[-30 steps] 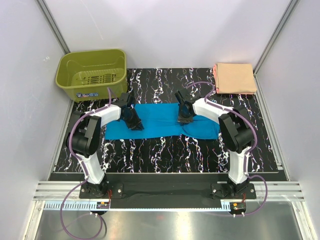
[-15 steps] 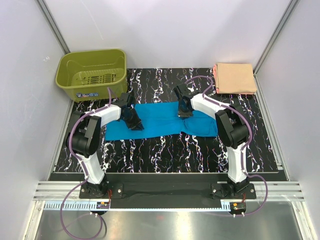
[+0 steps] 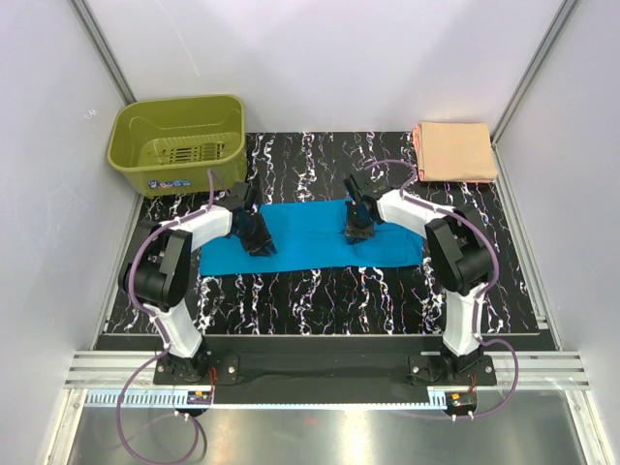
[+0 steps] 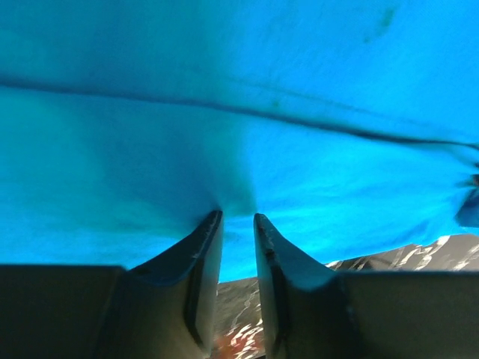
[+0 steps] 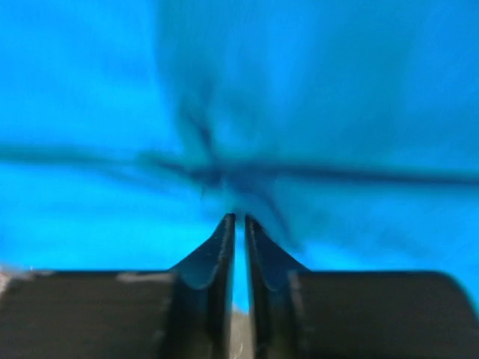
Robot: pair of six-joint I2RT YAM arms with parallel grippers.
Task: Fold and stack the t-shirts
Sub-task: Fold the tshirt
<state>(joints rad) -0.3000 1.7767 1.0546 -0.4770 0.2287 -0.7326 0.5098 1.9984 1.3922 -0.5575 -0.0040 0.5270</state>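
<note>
The turquoise t-shirt [image 3: 310,231] lies folded into a long strip across the middle of the marbled table. My left gripper [image 3: 254,236] is on its left part. In the left wrist view the left gripper [image 4: 237,215] is partly open at a pucker of the blue cloth [image 4: 239,112]. My right gripper [image 3: 358,228] is on the strip's right part. In the blurred right wrist view the right gripper [image 5: 239,218] is pinched on a fold of the blue cloth [image 5: 352,90]. The peach t-shirt [image 3: 453,150] lies folded at the back right corner.
An olive-green plastic basket [image 3: 177,143] stands at the back left, close behind the left arm. The black marbled table [image 3: 320,300] has white walls and metal rails on both sides and at the back.
My right gripper went back toward the far edge, then came forward again with the cloth. My left gripper shifted slightly left. The strip's left end reaches a little further left.
</note>
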